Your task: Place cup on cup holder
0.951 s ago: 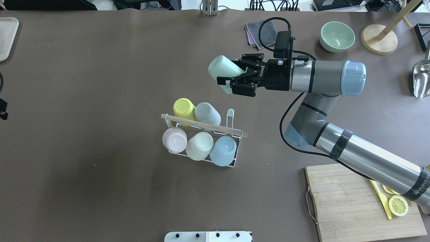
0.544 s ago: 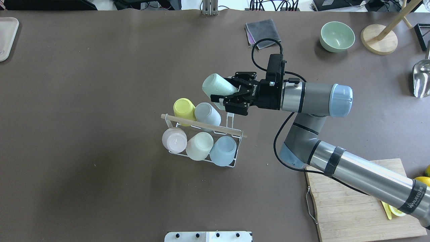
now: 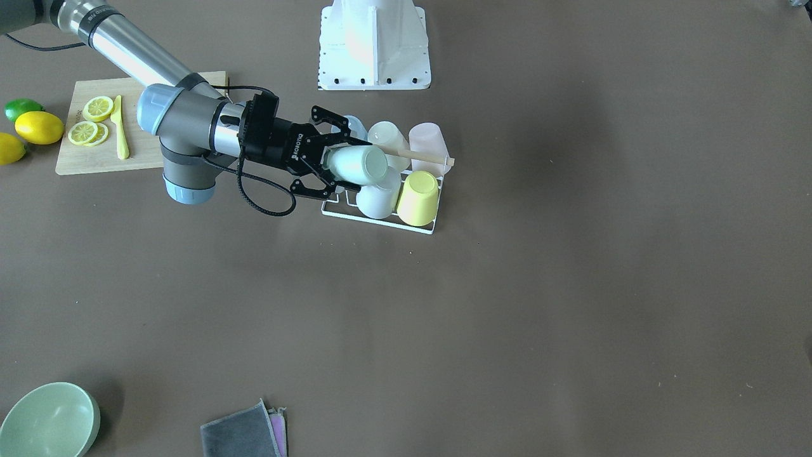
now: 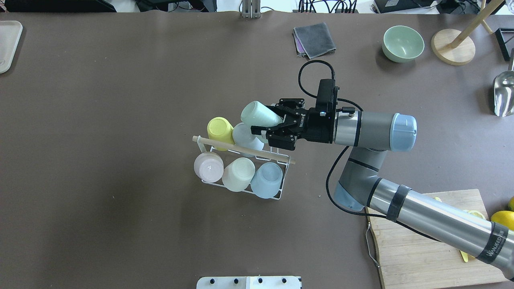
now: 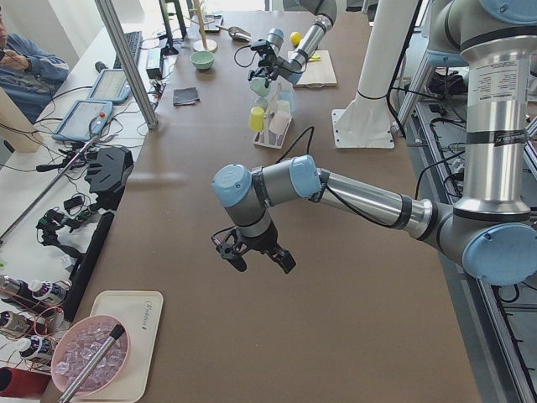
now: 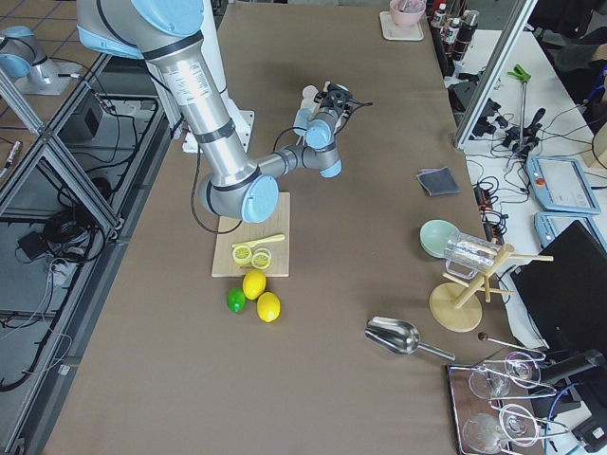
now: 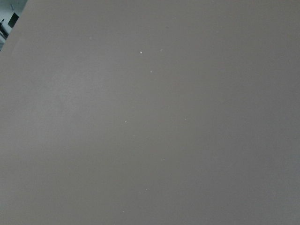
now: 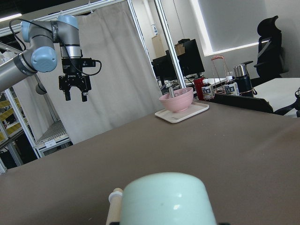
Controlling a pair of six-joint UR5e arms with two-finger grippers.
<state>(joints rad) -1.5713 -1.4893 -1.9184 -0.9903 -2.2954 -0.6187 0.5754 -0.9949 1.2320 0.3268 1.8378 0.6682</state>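
Observation:
My right gripper (image 4: 265,119) is shut on a pale mint cup (image 4: 258,114), held tilted with its bottom pointing away from the wrist. It hovers over the far right corner of the cup holder (image 4: 284,180), a white wire rack with a wooden rod (image 4: 225,145). The rack carries yellow (image 4: 219,129), white (image 4: 242,136), pink (image 4: 209,167), cream (image 4: 238,174) and blue (image 4: 266,180) cups. In the front view the mint cup (image 3: 358,164) sits just above the white one. The right wrist view shows the cup's bottom (image 8: 164,199). My left gripper (image 5: 254,254) hangs open and empty above bare table far to the left.
A cutting board (image 4: 417,249) with lemon slices and a yellow knife lies at the front right. A green bowl (image 4: 402,43), grey cloth (image 4: 315,38), wooden stand (image 4: 453,46) and metal scoop (image 4: 504,94) stand at the back right. A tray (image 4: 6,44) is at the back left.
My right gripper has carried the mint cup toward me and slightly left, from open table behind the rack to over its far right corner. The rack and its cups have not moved.

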